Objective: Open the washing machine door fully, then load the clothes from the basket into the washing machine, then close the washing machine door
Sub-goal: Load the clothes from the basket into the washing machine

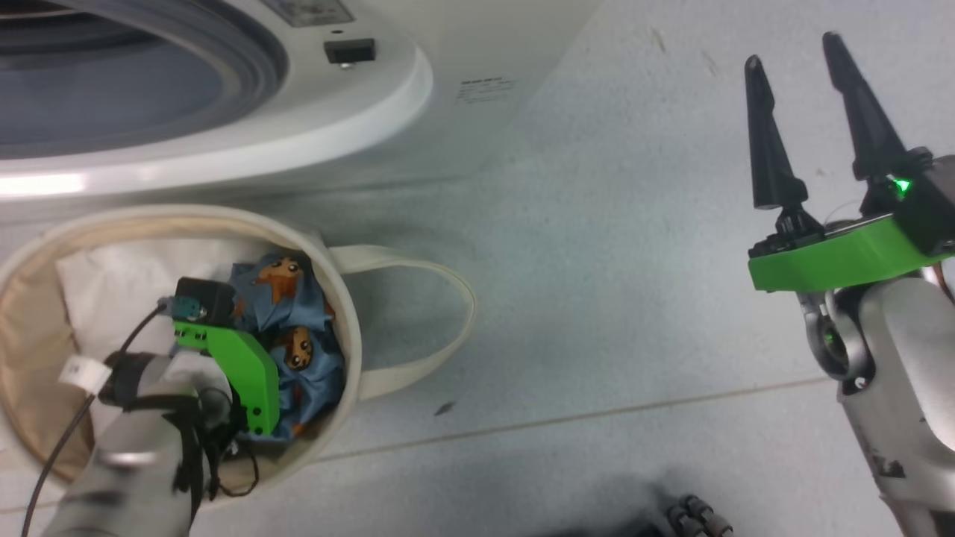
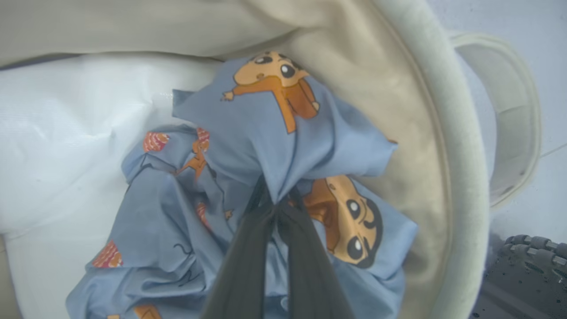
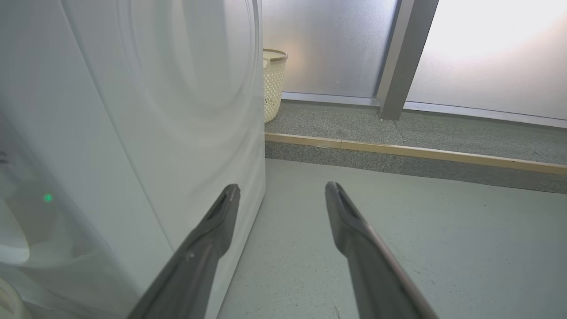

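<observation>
Left gripper [image 2: 275,201]: I see its two long dark fingers brought together on a gathered fold of the clothes [image 2: 266,133], deep inside the basket [image 2: 460,177].
Clothes: thin light blue cloth, creased and bunched, printed with orange-brown cartoon figures and small striped orange motifs. From the head camera I find them [image 1: 298,350] on the right side of the tub, against its inner wall.
Basket's inner bottom: plain white, smooth and slightly glossy. It shows on the left of the tub and touches the clothes.
Basket: round, soft-sided cream canvas with a padded rolled rim [image 1: 351,350] and a beige lining. It stands on the floor just in front of the washing machine.
Basket handle [image 1: 448,328]: long flat loop of cream fabric, lying out on the floor to the right.
Right gripper [image 1: 792,48]: I see its tapered black fingers spread wide with nothing between them, well apart from the basket, on a green mount.
Washing machine [image 1: 462,45]: glossy white shell, a raised round white surround, a ribbed grey rubber seal [image 1: 254,74] and a small dark latch slot [image 1: 349,51].
Floor [image 1: 634,261]: pale grey, finely speckled.
Beyond the right gripper [image 3: 282,188]: a cream perforated laundry hamper [image 3: 273,84] on a raised grey stone step [image 3: 398,133], frosted panels [image 3: 332,44] behind.
</observation>
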Motion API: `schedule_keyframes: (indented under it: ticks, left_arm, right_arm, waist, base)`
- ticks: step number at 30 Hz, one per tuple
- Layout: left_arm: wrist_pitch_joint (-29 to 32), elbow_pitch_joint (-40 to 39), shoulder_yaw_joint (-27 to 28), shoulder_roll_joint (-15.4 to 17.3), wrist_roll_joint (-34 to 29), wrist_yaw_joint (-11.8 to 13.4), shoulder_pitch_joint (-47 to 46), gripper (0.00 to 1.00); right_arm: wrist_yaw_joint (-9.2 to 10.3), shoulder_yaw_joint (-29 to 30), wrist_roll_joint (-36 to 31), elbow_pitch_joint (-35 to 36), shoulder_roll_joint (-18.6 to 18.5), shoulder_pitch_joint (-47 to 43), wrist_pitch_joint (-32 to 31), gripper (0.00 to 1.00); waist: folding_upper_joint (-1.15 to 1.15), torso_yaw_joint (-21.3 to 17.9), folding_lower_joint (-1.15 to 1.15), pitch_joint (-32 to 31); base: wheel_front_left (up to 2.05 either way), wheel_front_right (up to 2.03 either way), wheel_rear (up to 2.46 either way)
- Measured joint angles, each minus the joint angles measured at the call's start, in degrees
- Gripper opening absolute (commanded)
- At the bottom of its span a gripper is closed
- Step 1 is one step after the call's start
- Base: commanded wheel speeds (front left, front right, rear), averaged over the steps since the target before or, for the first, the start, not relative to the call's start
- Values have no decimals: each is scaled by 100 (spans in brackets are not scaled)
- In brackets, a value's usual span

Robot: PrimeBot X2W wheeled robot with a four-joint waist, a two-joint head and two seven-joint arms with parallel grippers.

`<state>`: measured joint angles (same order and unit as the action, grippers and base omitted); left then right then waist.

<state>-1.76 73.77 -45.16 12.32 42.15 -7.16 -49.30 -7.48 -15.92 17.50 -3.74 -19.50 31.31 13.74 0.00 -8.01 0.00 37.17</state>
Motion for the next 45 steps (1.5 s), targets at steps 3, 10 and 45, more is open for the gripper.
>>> schedule_keyframes:
  ticks: [3, 10, 45]
  left_arm:
    - [-193, -53, 7, -26, 103, 0, 82, 0]
    - [-839, -478, -71, -40, 505, 0, 625, 0]
    - [-1254, -5013, 3618, -67, -1230, 0, 3055, 0]
  right_arm:
    - [0, -27, 54, -112, 42, -2, 8, 100]
    - [0, -53, 297, -509, 123, -169, 55, 100]
    - [0, 171, 740, -784, 561, -1674, 55, 100]
  waist:
    - [0, 34, 0, -135]
    - [0, 183, 0, -701]
    - [0, 996, -1, -3051]
  base:
    - [0, 0, 0]
    - [0, 0, 0]
    - [0, 0, 0]
